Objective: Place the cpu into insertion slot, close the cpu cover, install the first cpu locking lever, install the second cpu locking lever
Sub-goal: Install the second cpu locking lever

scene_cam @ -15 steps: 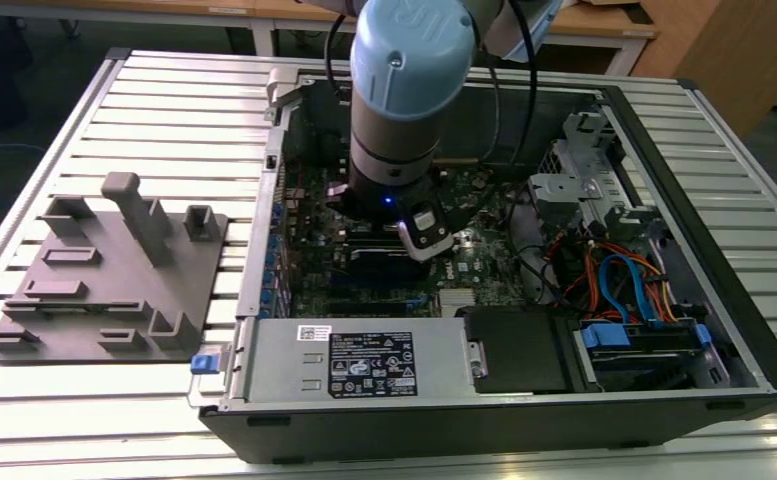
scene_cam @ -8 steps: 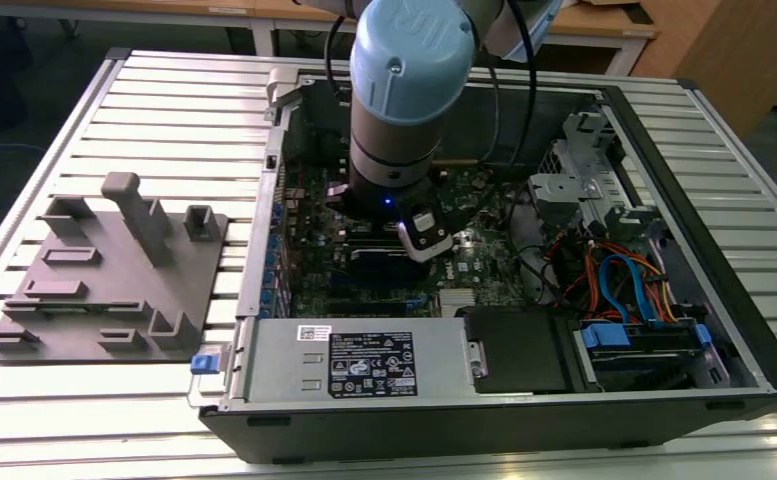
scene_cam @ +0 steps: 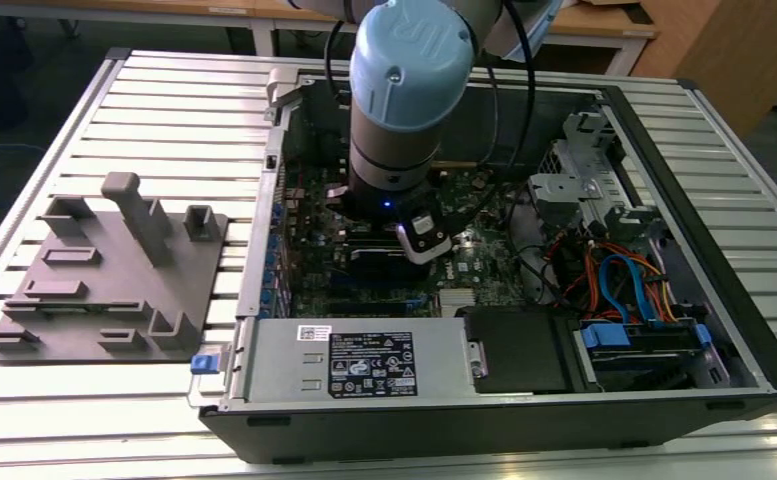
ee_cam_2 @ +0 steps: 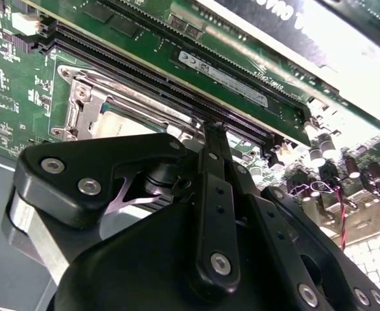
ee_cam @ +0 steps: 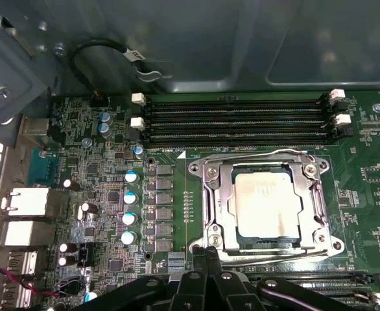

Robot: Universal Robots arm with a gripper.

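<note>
I see my arm reaching down into the open computer case (scene_cam: 708, 330), with the claw (scene_cam: 422, 245) low over the green motherboard (ee_cam: 80, 162). In the first wrist view the cpu (ee_cam: 266, 201) sits flat in the insertion slot (ee_cam: 262, 243), its pale metal top showing through the cut-out of the cpu cover (ee_cam: 213, 194), which lies down over it. A thin wire lever (ee_cam: 255, 157) runs along one side of the cover, and another lies along the opposite side, by the claw. The claw (ee_cam: 206, 254) is pinched narrow, its fingertips (ee_cam: 213, 256) together and holding nothing, just at the edge of the socket, between it and one bank of memory slots. In the second wrist view the claw (ee_cam_2: 214, 129) tip stands beside the cover (ee_cam_2: 86, 103), close to a memory slot (ee_cam_2: 177, 78)
</note>
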